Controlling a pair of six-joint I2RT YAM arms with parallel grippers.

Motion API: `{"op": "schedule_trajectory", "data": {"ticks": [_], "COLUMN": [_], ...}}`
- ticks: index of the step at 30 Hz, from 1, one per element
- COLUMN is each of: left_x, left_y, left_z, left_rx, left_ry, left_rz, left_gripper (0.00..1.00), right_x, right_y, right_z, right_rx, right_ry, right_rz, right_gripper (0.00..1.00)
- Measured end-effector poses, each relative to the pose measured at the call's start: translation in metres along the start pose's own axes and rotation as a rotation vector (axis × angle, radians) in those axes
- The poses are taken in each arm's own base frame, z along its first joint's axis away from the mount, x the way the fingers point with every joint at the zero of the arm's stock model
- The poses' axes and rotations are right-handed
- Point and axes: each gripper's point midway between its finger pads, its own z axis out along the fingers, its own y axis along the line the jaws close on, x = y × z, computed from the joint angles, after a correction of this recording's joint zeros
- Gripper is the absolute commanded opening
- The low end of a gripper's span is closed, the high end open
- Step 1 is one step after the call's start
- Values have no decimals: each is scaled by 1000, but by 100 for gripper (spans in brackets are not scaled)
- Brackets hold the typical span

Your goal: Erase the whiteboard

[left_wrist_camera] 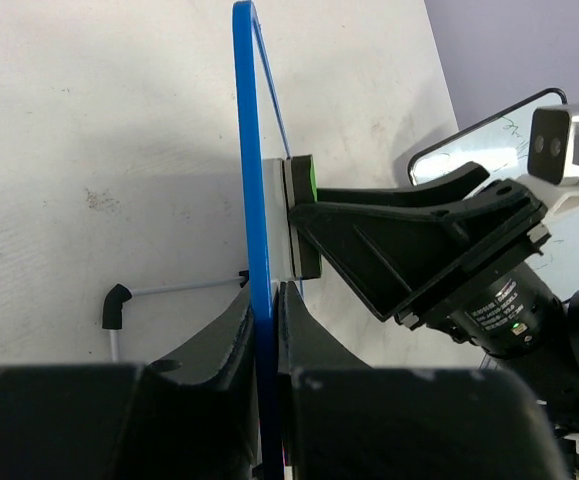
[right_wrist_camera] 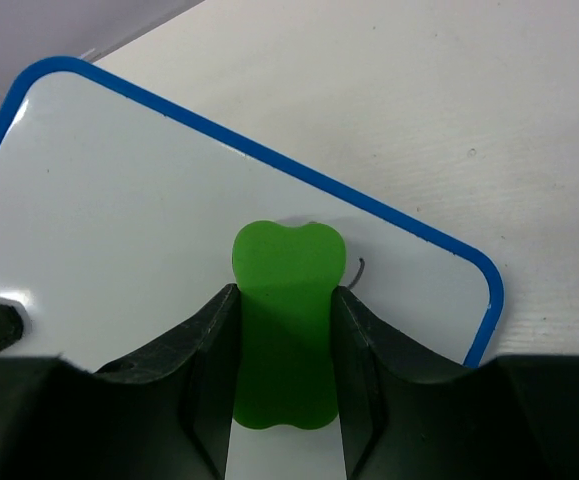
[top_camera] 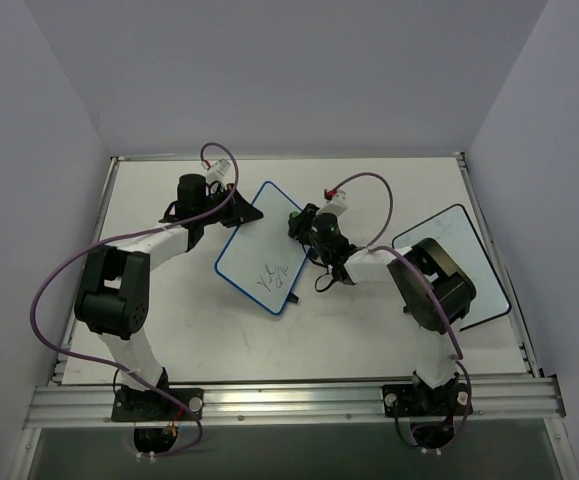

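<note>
whiteboard (top_camera: 254,245) sits mid-bench (top_camera: 369,330), tipped up, its left edge pinched between the fingers of the left tool (left_wrist_camera: 266,300). Right tool (right_wrist_camera: 284,300) is pressed together on a green eraser (right_wrist_camera: 286,270), pad flat on the board face near the far right corner. Remaining handwriting (top_camera: 272,278) lies nearer the arm bases than the eraser, so the wipe probably has to come down along the board toward them; right arm does it, left only steadies. Long axis looks slanted near-to-far, not certain. Only the top view shows the writing. Left wrist shows the board edge-on with the eraser touching; right wrist catches just one small stroke beside the eraser.
</note>
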Motion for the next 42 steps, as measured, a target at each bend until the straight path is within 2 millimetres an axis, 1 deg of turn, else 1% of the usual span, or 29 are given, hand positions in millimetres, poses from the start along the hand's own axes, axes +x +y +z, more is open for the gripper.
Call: {"op": "schedule_trajectory", "data": {"ticks": [5,10,19,22,24,30,37,39,42], "left_x": [0,0,0,0,0,0,1,1,1], "left_y": [0,-1,-1,-1,-1,-2,-3,-4,-4], "left_z": [0,0,0,0,0,0,0,0,0], "left_rx": [1,3,1,0,0,2,4,5,4], "left_ry": [0,1,1,0,0,0,0,0,0], "left_rz": [1,2,2,2,3,4,6,7,7], "left_gripper": [2,2,2,2,2,2,2,2,2], "right_x": [-16,-26,-25,-22,-20,-6,6,7,7], "right_y": [13,28,30,25,18,-14,-47,-50,-49], "right_z": [15,25,27,25,22,8,-5,-6,-5], "right_rx": [7,-1,-7,-18,-22,4,40,41,39], "right_ry": [7,22,26,10,0,-6,8,13,18], "right_rz": [-20,-37,-41,-19,-6,29,63,72,72], "right_gripper": [0,0,0,0,0,0,0,0,0]}}
